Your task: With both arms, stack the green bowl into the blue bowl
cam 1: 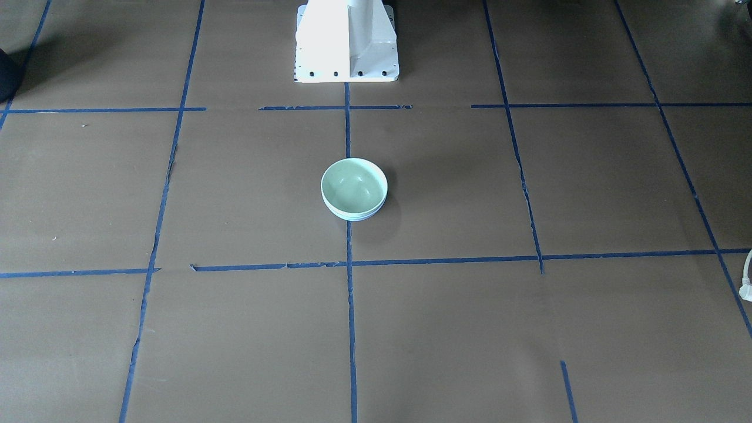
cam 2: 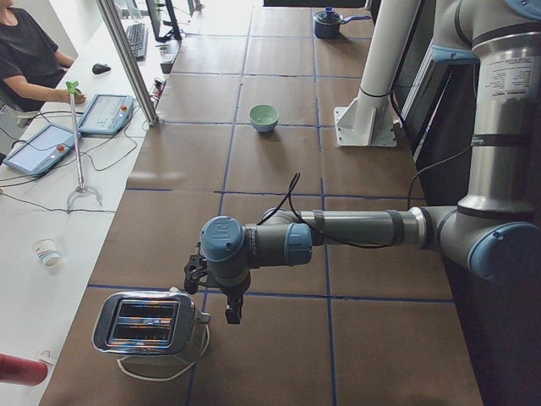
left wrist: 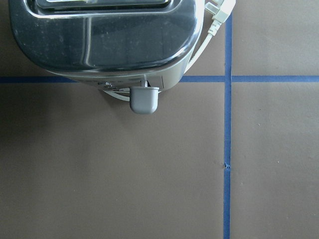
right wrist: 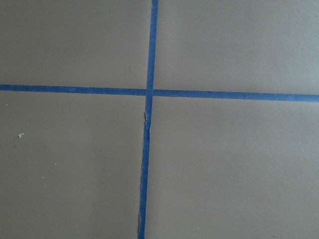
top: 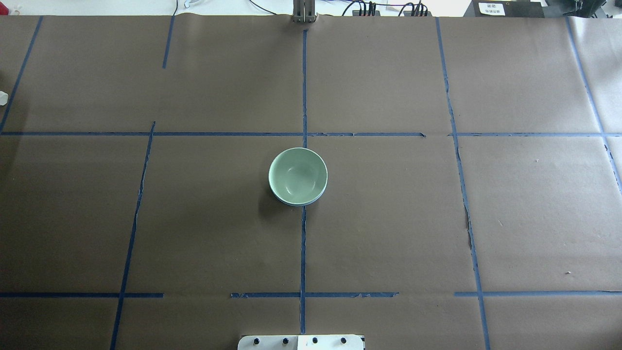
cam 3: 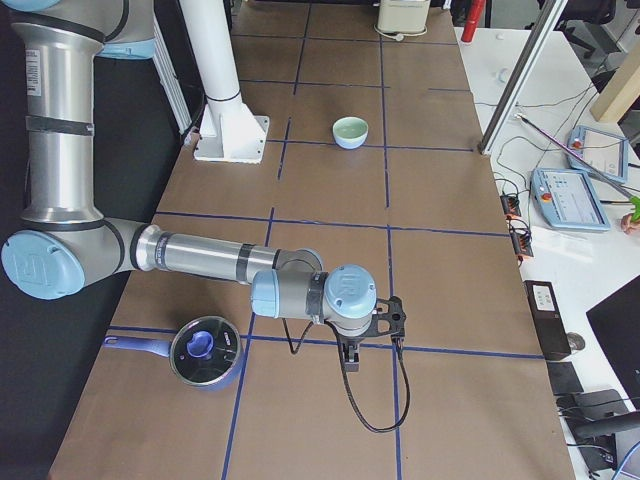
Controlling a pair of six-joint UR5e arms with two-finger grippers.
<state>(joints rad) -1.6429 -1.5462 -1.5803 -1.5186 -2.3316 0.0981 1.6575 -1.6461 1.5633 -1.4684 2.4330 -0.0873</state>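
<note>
The green bowl (cam 1: 354, 185) sits nested inside the blue bowl (cam 1: 352, 217) at the table's centre, on the middle tape line. Only the blue bowl's rim (top: 299, 203) shows under the green bowl (top: 297, 175) in the overhead view. Both grippers are far from the bowls and show only in the side views. The left gripper (cam 2: 195, 275) hangs over the table's end beside a toaster. The right gripper (cam 3: 392, 318) hangs over the other end near a pot. I cannot tell whether either is open or shut. The wrist views show no fingers.
A chrome toaster (cam 2: 152, 326) with a white cord stands under the left wrist (left wrist: 104, 35). A blue pot with a glass lid (cam 3: 205, 350) sits by the right arm. The white pedestal base (cam 1: 346, 41) is behind the bowls. An operator (cam 2: 25, 51) sits at a side desk.
</note>
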